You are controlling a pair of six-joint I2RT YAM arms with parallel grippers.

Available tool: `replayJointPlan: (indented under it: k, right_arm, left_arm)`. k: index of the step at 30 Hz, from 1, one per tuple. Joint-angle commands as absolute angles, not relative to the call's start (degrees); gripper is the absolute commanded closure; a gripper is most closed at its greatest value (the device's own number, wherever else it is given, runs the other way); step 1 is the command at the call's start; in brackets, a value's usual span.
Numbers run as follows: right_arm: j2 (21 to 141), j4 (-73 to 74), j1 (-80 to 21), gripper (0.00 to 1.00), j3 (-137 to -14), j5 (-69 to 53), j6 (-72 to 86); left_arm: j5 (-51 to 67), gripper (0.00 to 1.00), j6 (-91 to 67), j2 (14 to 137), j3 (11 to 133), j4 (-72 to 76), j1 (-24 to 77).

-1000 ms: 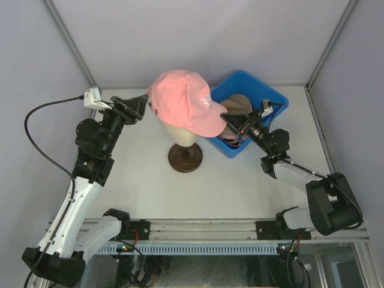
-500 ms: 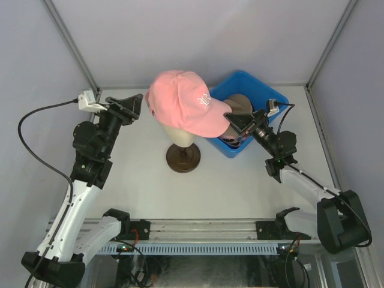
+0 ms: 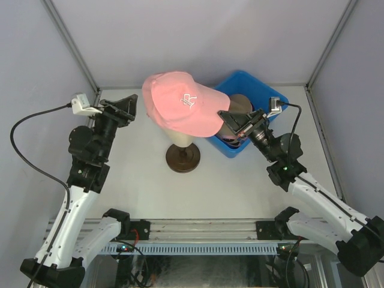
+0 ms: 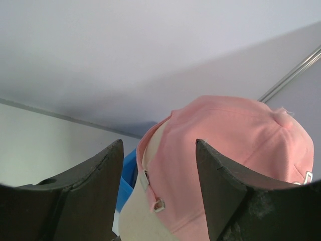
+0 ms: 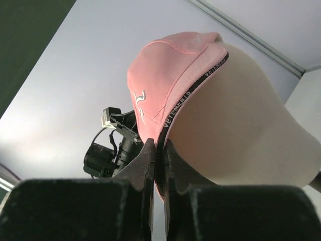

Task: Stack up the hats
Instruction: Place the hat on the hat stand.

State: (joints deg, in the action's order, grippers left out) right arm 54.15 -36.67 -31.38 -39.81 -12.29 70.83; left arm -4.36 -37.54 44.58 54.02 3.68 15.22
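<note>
Your left tool [image 4: 158, 150] holds its dark fingers [image 4: 90, 186] apart, touching nothing. Between them you see the pink cap [image 4: 235, 145] sitting on the beige head [image 4: 143, 221], its strap buckle [image 4: 159, 204] facing you. A sliver of blue bin [image 4: 128, 175] shows behind the head, and the pale counter [image 4: 40, 145] lies to the left.

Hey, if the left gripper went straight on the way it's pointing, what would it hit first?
Most likely the back of the pink cap on the mannequin head, which sits straight ahead between the open fingers of the left gripper. Nothing else shows in between, though depth is hard to judge.
</note>
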Motion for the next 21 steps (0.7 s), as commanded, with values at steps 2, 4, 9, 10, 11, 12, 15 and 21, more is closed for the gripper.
replayJointPlan:
  k: [2, 4, 9, 10, 11, 12, 15, 21]
  right_arm:
    - [52.90, -28.33, -39.27, 1.00, -45.53, 3.67, 62.72]
    - [53.39, -27.19, -42.08, 1.00, -46.14, 8.47, 62.05]
    - [55.04, -26.20, -48.13, 1.00, -47.33, 17.47, 61.93]
    - [55.20, -25.81, -49.52, 1.00, -47.51, 19.55, 61.77]
    - [55.21, -25.43, -50.94, 1.00, -47.66, 21.92, 61.52]
    - [55.15, -25.10, -52.20, 1.00, -47.66, 24.33, 61.30]
    - [54.86, -23.42, -56.07, 1.00, -47.65, 31.35, 61.82]
    - [55.54, -23.11, -63.80, 1.00, -47.71, 44.67, 62.76]
  left_arm:
    - [-2.69, 0.36, -38.12, 44.59, 53.50, 5.52, 14.83]
    - [-1.06, 0.36, -38.09, 45.42, 54.17, 6.17, 14.85]
    - [-0.01, 0.37, -38.01, 47.31, 55.21, 7.05, 14.85]
    - [0.00, 0.37, -37.90, 47.48, 55.39, 7.11, 14.85]
    - [0.04, 0.37, -37.88, 47.70, 55.70, 7.18, 14.83]
    - [0.17, 0.37, -37.82, 47.99, 55.92, 7.20, 14.78]
    - [0.64, 0.37, -37.84, 48.63, 56.34, 7.25, 14.84]
    - [0.20, 0.38, -38.18, 48.54, 55.77, 7.75, 14.92]
